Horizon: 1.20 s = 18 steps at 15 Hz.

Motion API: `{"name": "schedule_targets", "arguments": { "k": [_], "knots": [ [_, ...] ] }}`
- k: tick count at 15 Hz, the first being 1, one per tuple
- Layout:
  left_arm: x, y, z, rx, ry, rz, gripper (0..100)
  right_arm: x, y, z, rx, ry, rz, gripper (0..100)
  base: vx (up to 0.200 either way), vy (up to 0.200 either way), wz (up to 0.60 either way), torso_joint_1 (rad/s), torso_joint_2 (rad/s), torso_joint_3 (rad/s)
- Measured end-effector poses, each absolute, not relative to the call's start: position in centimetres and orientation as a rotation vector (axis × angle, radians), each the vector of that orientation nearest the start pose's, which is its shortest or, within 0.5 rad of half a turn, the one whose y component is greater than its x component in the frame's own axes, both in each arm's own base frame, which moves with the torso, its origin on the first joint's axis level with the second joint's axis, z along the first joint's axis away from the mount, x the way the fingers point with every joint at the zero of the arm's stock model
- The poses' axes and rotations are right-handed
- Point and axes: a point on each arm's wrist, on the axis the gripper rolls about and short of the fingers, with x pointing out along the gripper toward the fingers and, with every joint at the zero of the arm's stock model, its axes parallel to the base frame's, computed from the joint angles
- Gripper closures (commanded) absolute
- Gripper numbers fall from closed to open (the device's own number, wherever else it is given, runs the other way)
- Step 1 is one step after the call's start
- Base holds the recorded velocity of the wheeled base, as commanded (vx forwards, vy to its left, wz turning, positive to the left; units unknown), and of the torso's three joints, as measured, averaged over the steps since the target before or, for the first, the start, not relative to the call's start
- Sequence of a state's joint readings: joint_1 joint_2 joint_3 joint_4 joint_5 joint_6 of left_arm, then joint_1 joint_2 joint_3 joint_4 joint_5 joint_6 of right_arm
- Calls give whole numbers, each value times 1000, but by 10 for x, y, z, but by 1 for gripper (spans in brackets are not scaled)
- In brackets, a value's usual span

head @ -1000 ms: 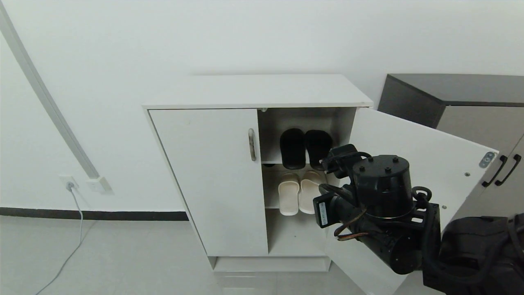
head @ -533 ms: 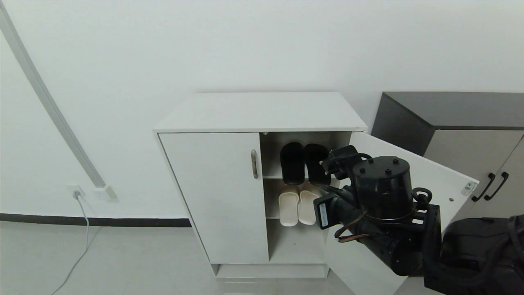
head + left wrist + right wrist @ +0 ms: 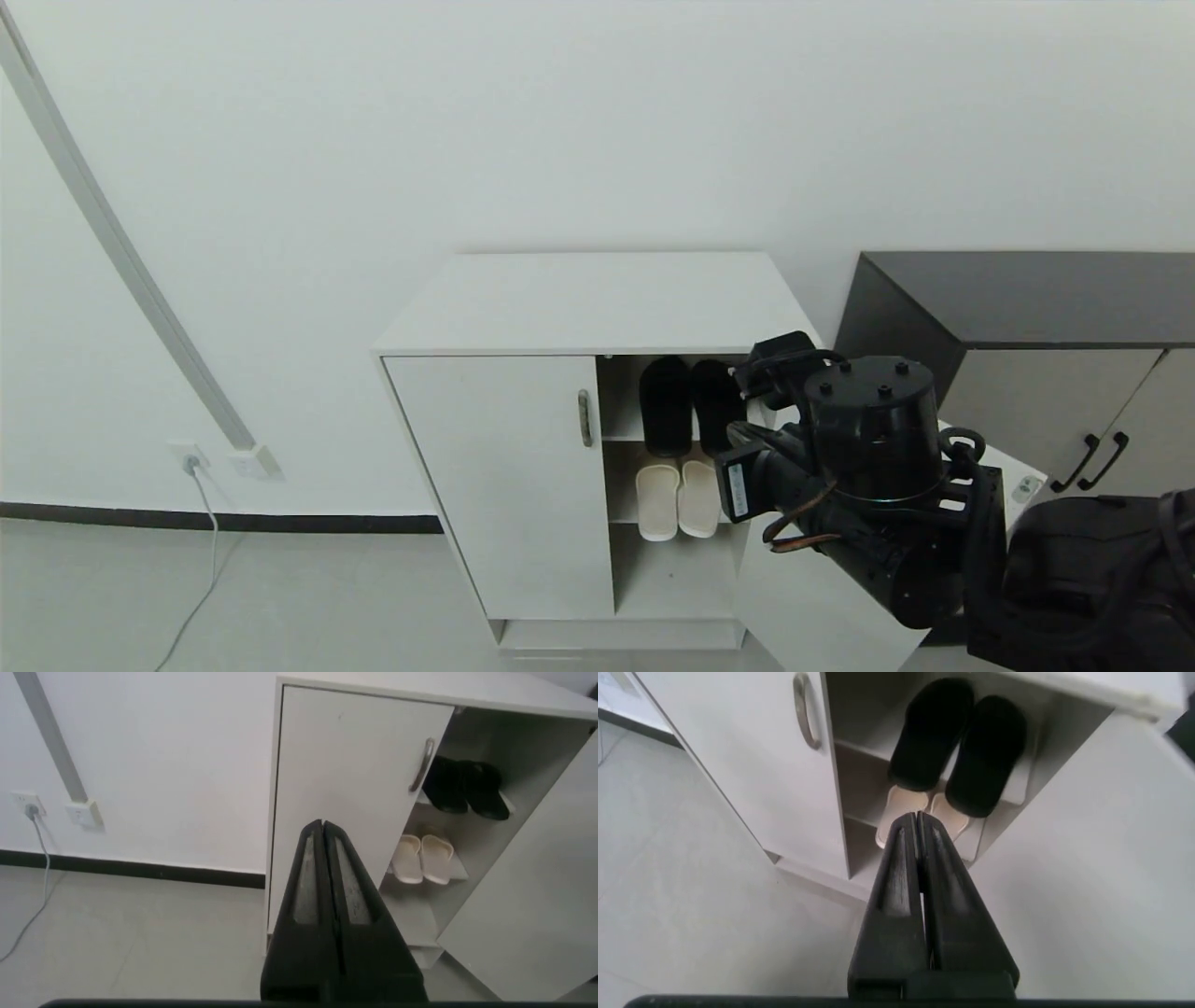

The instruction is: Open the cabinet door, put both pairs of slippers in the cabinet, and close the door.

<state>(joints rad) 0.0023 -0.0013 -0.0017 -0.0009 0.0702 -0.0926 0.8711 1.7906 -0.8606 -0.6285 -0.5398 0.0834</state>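
The white cabinet (image 3: 588, 303) has its left door (image 3: 509, 485) closed and its right door (image 3: 812, 597) swung open. A pair of black slippers (image 3: 691, 401) lies on the upper shelf, and a pair of white slippers (image 3: 677, 499) on the shelf below. My right arm (image 3: 864, 439) hangs in front of the open door. My right gripper (image 3: 918, 817) is shut and empty, aimed at the open compartment below the black slippers (image 3: 957, 742). Farther back, my left gripper (image 3: 323, 826) is shut and empty, facing the closed door (image 3: 350, 803).
A dark grey cabinet (image 3: 1027, 308) with black handles stands right beside the open door. A wall socket with a cable (image 3: 191, 459) sits at the left, under a slanted grey strip. Bare grey floor (image 3: 280, 597) lies in front.
The head camera has moved: the cabinet now looks smaller and lower in the picture. The slippers stay on their shelves, and the right arm holds the same place in the picture.
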Motion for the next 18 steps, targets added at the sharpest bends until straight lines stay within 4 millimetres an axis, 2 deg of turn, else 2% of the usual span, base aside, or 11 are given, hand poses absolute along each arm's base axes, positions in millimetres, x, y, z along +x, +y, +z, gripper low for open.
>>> {"name": "schedule_targets", "arguments": {
  "k": [5, 12, 18],
  "knots": [
    [-23, 2, 76, -92, -8, 72, 100, 219, 241, 169, -114, 241, 313, 100, 0, 0, 0, 244, -554, -306],
    [-23, 2, 76, -93, -7, 73, 100, 219, 241, 169, -114, 239, 316, 100, 0, 0, 0, 13, -25, -17],
    [-23, 1, 76, -93, -7, 74, 100, 219, 239, 166, -120, 248, 314, 100, 0, 0, -600, 4, 2, 4]
  ]
}}
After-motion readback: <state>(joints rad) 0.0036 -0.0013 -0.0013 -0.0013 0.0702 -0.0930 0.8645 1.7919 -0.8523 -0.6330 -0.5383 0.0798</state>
